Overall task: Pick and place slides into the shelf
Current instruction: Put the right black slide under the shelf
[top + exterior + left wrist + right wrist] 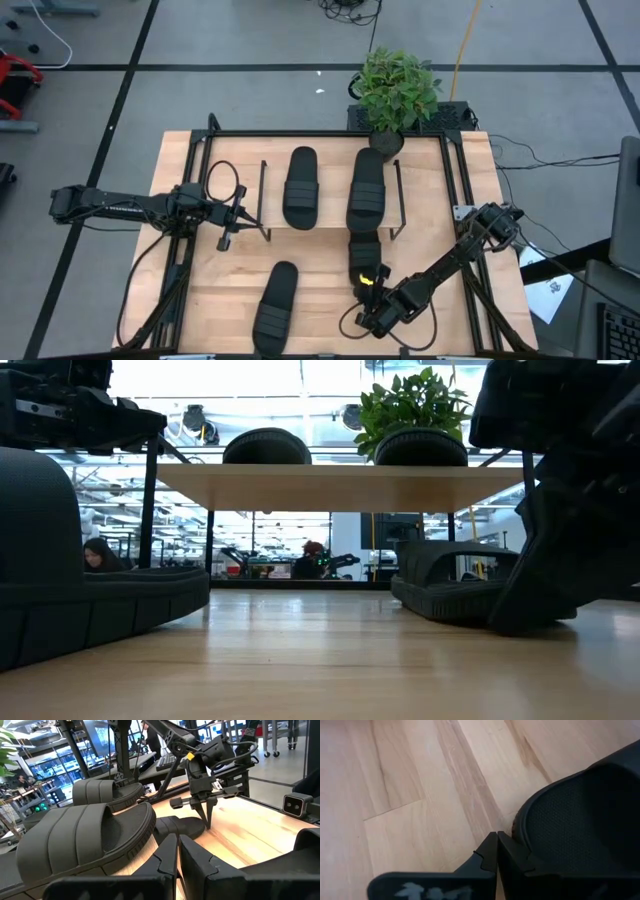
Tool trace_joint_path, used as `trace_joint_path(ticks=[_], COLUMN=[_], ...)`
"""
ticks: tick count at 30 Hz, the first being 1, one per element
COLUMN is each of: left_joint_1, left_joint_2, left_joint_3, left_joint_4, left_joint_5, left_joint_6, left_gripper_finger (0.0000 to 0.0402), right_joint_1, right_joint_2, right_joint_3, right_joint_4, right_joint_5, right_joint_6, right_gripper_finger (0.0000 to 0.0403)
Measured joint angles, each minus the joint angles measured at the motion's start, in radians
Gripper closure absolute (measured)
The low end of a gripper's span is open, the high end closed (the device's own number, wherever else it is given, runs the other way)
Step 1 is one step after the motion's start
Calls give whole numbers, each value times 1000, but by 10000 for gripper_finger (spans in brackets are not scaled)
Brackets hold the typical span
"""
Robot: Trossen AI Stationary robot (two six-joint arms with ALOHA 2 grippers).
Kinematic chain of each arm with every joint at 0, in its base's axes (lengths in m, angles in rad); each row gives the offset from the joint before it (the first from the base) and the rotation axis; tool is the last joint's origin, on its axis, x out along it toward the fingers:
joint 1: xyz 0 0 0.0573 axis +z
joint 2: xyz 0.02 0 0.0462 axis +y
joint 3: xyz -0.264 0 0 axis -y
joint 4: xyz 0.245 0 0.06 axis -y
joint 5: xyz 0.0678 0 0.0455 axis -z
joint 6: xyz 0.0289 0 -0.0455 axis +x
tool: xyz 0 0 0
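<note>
Two black slides (300,187) (367,188) lie side by side, soles down, on the shelf (330,222), a light board on a black wire frame. A third slide (365,258) lies on the table in front of the shelf. A fourth slide (275,308) lies near the table's near edge. My right gripper (496,845) is shut and points down at the near end of the third slide (580,820). My left gripper (176,847) is shut, waits left of the shelf (243,222) and touches nothing. My right gripper comes from above with its fingers (207,817) shut. The tips stand right beside the rounded near-end rim (516,827) of the third slide. I cannot tell whether they touch it. The slide lies flat on the table.
A potted plant (397,92) stands behind the shelf's far right corner. Black rails (185,240) run along the table's left and right sides. Bare wood (320,290) shows between the two slides on the table. In the low view the shelf board (340,485) stands above the tabletop.
</note>
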Motion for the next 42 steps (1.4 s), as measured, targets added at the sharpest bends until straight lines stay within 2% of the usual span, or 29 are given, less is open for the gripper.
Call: trace_joint_path(ticks=[14, 23, 29, 37, 42], left_joint_1=[0, 0, 0, 0, 0], left_joint_2=[0, 0, 0, 0, 0], left_joint_3=[0, 0, 0, 0, 0], left_joint_4=[0, -1, 0, -2, -5], left_joint_5=[0, 0, 0, 0, -4], left_joint_6=[1, 0, -1, -1, 2], left_gripper_finger=[376, 376, 376, 376, 376], right_joint_1=[-33, -34, -17, 48, 111], right_joint_2=[-1, -18, -50, -121, -173], right_joint_3=[-5, -10, -9, -8, -7], right_joint_4=[-16, -106, -90, -16, -51], right_joint_5=[6, 85, 133, 78, 47], right_joint_6=[-49, 3, 0, -34, -18], right_gripper_finger=[403, 403, 403, 403, 403])
